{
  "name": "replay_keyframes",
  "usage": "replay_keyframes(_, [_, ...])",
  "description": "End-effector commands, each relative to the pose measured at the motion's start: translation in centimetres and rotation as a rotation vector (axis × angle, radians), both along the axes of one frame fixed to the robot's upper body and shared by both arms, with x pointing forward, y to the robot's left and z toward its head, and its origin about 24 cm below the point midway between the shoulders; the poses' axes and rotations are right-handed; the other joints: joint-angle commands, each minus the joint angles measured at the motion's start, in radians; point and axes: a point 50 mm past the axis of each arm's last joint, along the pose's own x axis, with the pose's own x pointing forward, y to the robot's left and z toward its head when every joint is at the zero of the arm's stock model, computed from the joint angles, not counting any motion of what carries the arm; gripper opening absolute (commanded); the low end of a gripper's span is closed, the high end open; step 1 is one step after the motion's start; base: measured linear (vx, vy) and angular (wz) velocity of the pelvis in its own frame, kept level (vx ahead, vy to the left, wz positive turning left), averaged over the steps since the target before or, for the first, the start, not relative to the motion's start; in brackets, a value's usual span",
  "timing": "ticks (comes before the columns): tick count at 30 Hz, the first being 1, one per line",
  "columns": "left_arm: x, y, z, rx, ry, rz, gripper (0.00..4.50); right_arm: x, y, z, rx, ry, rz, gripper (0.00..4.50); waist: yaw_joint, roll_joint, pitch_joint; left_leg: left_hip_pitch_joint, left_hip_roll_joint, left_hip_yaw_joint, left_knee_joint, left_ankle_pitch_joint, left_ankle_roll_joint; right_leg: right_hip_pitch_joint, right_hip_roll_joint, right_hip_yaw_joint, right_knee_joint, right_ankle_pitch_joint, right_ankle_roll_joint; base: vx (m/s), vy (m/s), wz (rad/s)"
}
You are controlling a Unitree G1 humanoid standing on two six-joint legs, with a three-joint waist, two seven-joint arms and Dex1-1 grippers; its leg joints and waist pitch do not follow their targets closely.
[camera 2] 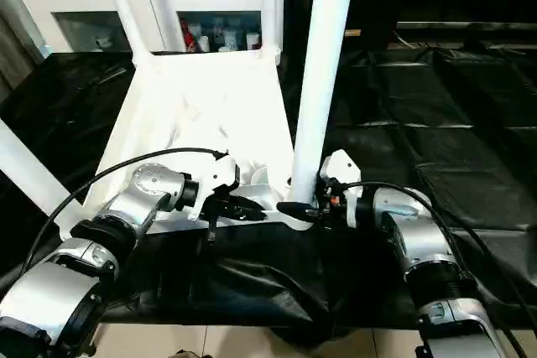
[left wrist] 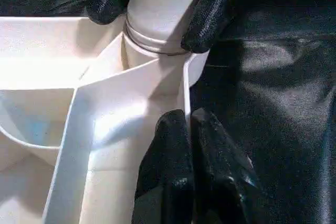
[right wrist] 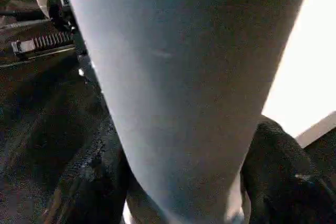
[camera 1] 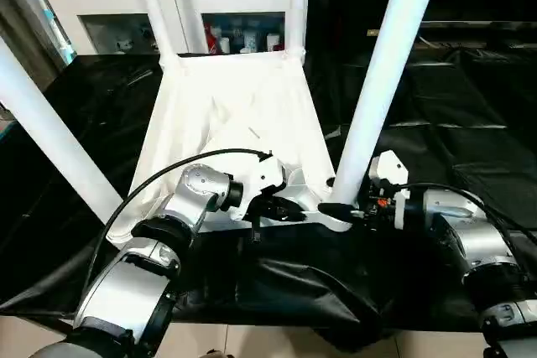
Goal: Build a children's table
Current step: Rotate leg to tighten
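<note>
Down at the near-right corner socket, the right pincer (camera 1: 346,210) clasps the base of one leg (camera 1: 382,81); the left pincer (left wrist: 190,129), closed, presses the rim. Four legs point up from the upturned children's table (camera 1: 243,115), lying lengthwise near-to-far on the black-draped counter (camera 1: 470,106).

— Where are we working?
— In a home-like room, we think: ahead of us stands a white cabinet (camera 1: 180,6) with glass doors, small bottles (camera 1: 243,39) on its shelf.
— And beneath?
— We see a black sheet (camera 1: 453,115) spread out.
</note>
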Motion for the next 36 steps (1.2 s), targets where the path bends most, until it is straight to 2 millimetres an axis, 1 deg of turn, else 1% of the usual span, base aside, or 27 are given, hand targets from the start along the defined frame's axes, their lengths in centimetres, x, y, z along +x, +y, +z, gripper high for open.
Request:
replay_keyframes(1, [-0.3,-0.1,-0.2,-0.031,0.019,-0.001,0.0,-0.3,0.1,-0.1,-0.005,0.011,0.013,2.48,0.001,-0.032,-0.059,0.017,0.039,-0.013,-0.058,-0.213,0.115,0.045,-0.047,0.02,-0.062,-0.224,-0.256,0.0,0.0,0.0])
replay_keyframes(4, [0.3,-0.8,-0.3,-0.015,-0.03,0.095,0.0,0.4,0.3,-0.8,0.041,0.004,-0.157,2.44,-0.003,-0.032,-0.056,0.018,0.039,-0.013,-0.061,-0.233,0.103,0.041,-0.046,0.02,-0.066,-0.262,-0.246,0.0,0.0,0.0])
replay_keyframes(5, [0.7,-1.3,-0.3,-0.011,-0.049,0.165,0.0,0.8,0.4,-1.4,0.049,-0.001,-0.275,2.44,-0.006,-0.029,-0.055,0.018,0.04,-0.013,-0.063,-0.246,0.094,0.036,-0.047,0.022,-0.066,-0.281,-0.241,0.0,0.0,0.0])
replay_keyframes(6, [0.7,-1.3,-0.3,-0.011,-0.05,0.17,0.0,0.9,0.4,-1.4,0.048,-0.001,-0.282,2.26,-0.011,-0.031,-0.052,0.021,0.036,-0.017,-0.067,-0.277,0.069,0.038,-0.048,0.02,-0.073,-0.341,-0.224,0.0,0.0,0.0])
replay_keyframes(7, [0.9,-1.7,-0.4,-0.012,-0.056,0.206,0.0,1.0,0.6,-1.9,0.043,0.0,-0.34,2.26,-0.017,-0.033,-0.052,0.022,0.035,-0.018,-0.067,-0.291,0.056,0.037,-0.048,0.021,-0.077,-0.374,-0.211,0.0,0.0,0.0])
replay_keyframes(9, [1.0,-2.1,-0.4,-0.011,-0.059,0.239,0.0,1.0,0.8,-2.3,0.037,-0.001,-0.386,2.14,-0.024,-0.034,-0.051,0.023,0.033,-0.02,-0.069,-0.313,0.049,0.034,-0.047,0.022,-0.083,-0.407,-0.196,0.0,0.0,0.0])
replay_keyframes(10, [1.2,-2.7,-0.4,-0.011,-0.078,0.278,0.0,1.1,1.3,-2.9,0.037,0.004,-0.449,2.07,-0.029,-0.033,-0.05,0.022,0.033,-0.02,-0.069,-0.32,0.049,0.032,-0.046,0.024,-0.084,-0.409,-0.193,0.0,0.0,0.0])
replay_keyframes(11, [1.4,-3.6,-0.3,-0.01,-0.092,0.332,0.0,1.2,2.0,-3.4,0.034,0.006,-0.515,2.07,-0.03,-0.029,-0.05,0.024,0.033,-0.021,-0.07,-0.327,0.049,0.032,-0.046,0.023,-0.086,-0.412,-0.191,0.0,0.0,0.0])
replay_keyframes(12, [1.6,-4.3,-0.2,-0.008,-0.1,0.371,0.0,1.3,2.7,-3.8,0.026,0.012,-0.575,2.03,-0.034,-0.029,-0.049,0.023,0.033,-0.02,-0.07,-0.334,0.044,0.029,-0.045,0.024,-0.086,-0.417,-0.189,0.0,0.0,0.0])
replay_keyframes(13, [1.6,-4.3,-0.2,-0.008,-0.101,0.375,0.0,1.3,2.8,-3.9,0.026,0.012,-0.581,2.03,-0.039,-0.03,-0.049,0.025,0.031,-0.023,-0.072,-0.351,0.031,0.029,-0.045,0.022,-0.09,-0.441,-0.176,0.0,0.0,0.0])
replay_keyframes(14, [1.6,-4.3,-0.2,-0.008,-0.101,0.375,0.0,1.3,2.8,-3.9,0.026,0.012,-0.581,2.01,-0.039,-0.031,-0.05,0.025,0.03,-0.023,-0.071,-0.354,0.032,0.03,-0.045,0.022,-0.091,-0.448,-0.171,0.0,0.0,0.0])
replay_keyframes(15, [1.7,-5.8,-0.1,-0.001,-0.112,0.437,0.0,1.7,4.5,-4.4,0.006,0.02,-0.682,2.01,-0.041,-0.018,-0.049,0.028,0.03,-0.023,-0.072,-0.356,0.025,0.024,-0.043,0.024,-0.092,-0.437,-0.17,0.0,0.0,0.0])
replay_keyframes(16, [1.6,-6.7,0.0,-0.001,-0.115,0.444,0.0,1.9,5.7,-4.4,0.006,0.02,-0.699,2.01,-0.045,-0.018,-0.049,0.027,0.028,-0.026,-0.074,-0.374,0.017,0.025,-0.042,0.022,-0.092,-0.443,-0.169,0.0,0.0,0.0])
replay_keyframes(19, [1.5,-7.3,0.1,-0.004,-0.118,0.437,0.0,2.2,6.5,-4.0,-0.004,-0.017,-0.67,2.01,-0.055,-0.021,-0.051,0.026,0.025,-0.026,-0.073,-0.399,0.027,0.026,-0.042,0.021,-0.097,-0.45,-0.159,0.0,0.0,0.0])
replay_keyframes(20, [1.5,-7.3,0.1,-0.004,-0.118,0.436,0.0,2.2,6.5,-4.0,-0.005,-0.021,-0.666,2.56,-0.055,-0.021,-0.051,0.026,0.025,-0.026,-0.073,-0.399,0.027,0.026,-0.042,0.021,-0.097,-0.45,-0.159,0.0,0.0,0.0])
replay_keyframes(22, [1.5,-7.1,0.1,-0.001,-0.125,0.425,0.0,2.4,6.2,-3.4,0.018,-0.045,-0.65,2.69,-0.057,-0.02,-0.052,0.021,0.025,-0.026,-0.072,-0.385,0.044,0.03,-0.044,0.021,-0.096,-0.425,-0.165,0.0,0.0,0.0])
replay_keyframes(23, [1.5,-6.9,0.0,-0.003,-0.124,0.415,0.0,2.5,5.9,-3.1,0.04,-0.043,-0.636,2.75,-0.058,-0.026,-0.053,0.019,0.026,-0.025,-0.072,-0.379,0.051,0.032,-0.043,0.02,-0.094,-0.409,-0.169,0.0,0.0,0.0])
replay_keyframes(24, [1.5,-6.8,0.0,-0.005,-0.122,0.41,0.0,2.5,5.8,-3.0,0.051,-0.043,-0.626,2.75,-0.056,-0.023,-0.053,0.019,0.027,-0.026,-0.072,-0.373,0.057,0.033,-0.045,0.021,-0.092,-0.4,-0.174,0.0,0.0,0.0])
replay_keyframes(25, [1.4,-6.6,0.0,-0.01,-0.117,0.388,0.0,2.5,5.5,-2.7,0.061,-0.048,-0.595,2.96,-0.056,-0.028,-0.053,0.018,0.027,-0.025,-0.071,-0.369,0.064,0.033,-0.044,0.02,-0.093,-0.398,-0.176,0.0,0.0,0.0])
replay_keyframes(26, [1.4,-6.6,0.0,-0.01,-0.117,0.388,0.0,2.5,5.5,-2.7,0.061,-0.048,-0.595,3.09,-0.056,-0.028,-0.053,0.018,0.027,-0.025,-0.071,-0.369,0.064,0.033,-0.044,0.02,-0.093,-0.398,-0.176,0.0,0.0,0.0])
replay_keyframes(27, [1.4,-6.1,0.1,-0.017,-0.113,0.348,0.0,2.2,5.0,-2.4,0.069,-0.05,-0.514,3.16,-0.055,-0.025,-0.054,0.016,0.028,-0.025,-0.07,-0.355,0.072,0.036,-0.045,0.021,-0.09,-0.374,-0.186,0.0,0.0,0.0])
replay_keyframes(29, [1.3,-5.7,0.1,-0.023,-0.104,0.319,0.0,1.9,4.7,-2.2,0.065,-0.051,-0.444,3.16,-0.051,-0.026,-0.057,0.014,0.029,-0.024,-0.067,-0.331,0.087,0.041,-0.046,0.021,-0.086,-0.332,-0.195,0.0,0.0,0.0])
replay_keyframes(30, [1.2,-5.1,0.1,-0.026,-0.096,0.275,0.0,1.4,4.1,-2.0,0.053,-0.052,-0.355,3.16,-0.05,-0.029,-0.056,0.012,0.029,-0.022,-0.067,-0.311,0.098,0.043,-0.045,0.02,-0.083,-0.302,-0.207,0.0,0.0,0.0])
replay_keyframes(32, [1.2,-4.8,0.1,-0.026,-0.093,0.255,0.0,1.2,3.7,-1.9,0.046,-0.053,-0.323,3.16,-0.045,-0.029,-0.057,0.012,0.03,-0.02,-0.063,-0.297,0.108,0.045,-0.046,0.02,-0.081,-0.287,-0.215,0.0,0.0,0.0])
replay_keyframes(33, [1.0,-4.0,0.2,-0.034,-0.066,0.193,0.0,0.7,2.7,-1.5,0.038,-0.04,-0.239,3.16,-0.04,-0.029,-0.056,0.011,0.031,-0.019,-0.063,-0.28,0.115,0.047,-0.046,0.017,-0.08,-0.288,-0.221,0.0,0.0,0.0])
replay_keyframes(35, [0.7,-3.4,0.1,-0.039,-0.047,0.137,0.0,0.5,2.1,-1.2,0.032,-0.032,-0.199,3.16,-0.032,-0.028,-0.056,0.01,0.034,-0.016,-0.062,-0.268,0.123,0.048,-0.045,0.017,-0.075,-0.275,-0.232,0.0,0.0,0.0])
replay_keyframes(36, [0.4,-2.7,0.0,-0.032,-0.026,0.073,0.0,0.4,1.6,-1.0,0.021,-0.029,-0.163,3.16,-0.03,-0.023,-0.056,0.011,0.035,-0.017,-0.063,-0.267,0.121,0.047,-0.046,0.018,-0.076,-0.278,-0.234,0.0,0.0,0.0])
